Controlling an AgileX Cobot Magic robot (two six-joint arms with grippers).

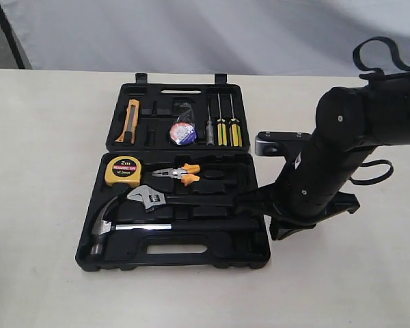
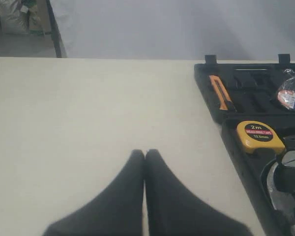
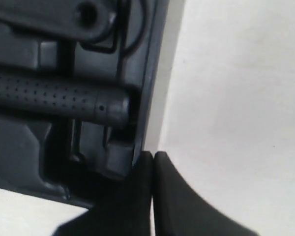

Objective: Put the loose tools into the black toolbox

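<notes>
The black toolbox (image 1: 254, 256) lies open on the table. In its near half rest the claw hammer (image 1: 116, 225) and, above it, the adjustable wrench (image 1: 149, 198). The wrapped tape roll (image 1: 182, 132) sits in the far half. My right gripper (image 3: 153, 155) is shut with nothing in it, right at the toolbox's right edge (image 3: 150, 73) by the butt of the hammer handle (image 3: 64, 96). My left gripper (image 2: 145, 153) is shut and empty over bare table, left of the toolbox (image 2: 214, 105); the exterior view does not show it.
A yellow tape measure (image 1: 123, 171), orange-handled pliers (image 1: 181, 174), an orange utility knife (image 1: 130, 119) and three screwdrivers (image 1: 222, 126) also lie in the case. The right arm (image 1: 328, 164) hangs over the table right of the case. A pale backdrop stands behind.
</notes>
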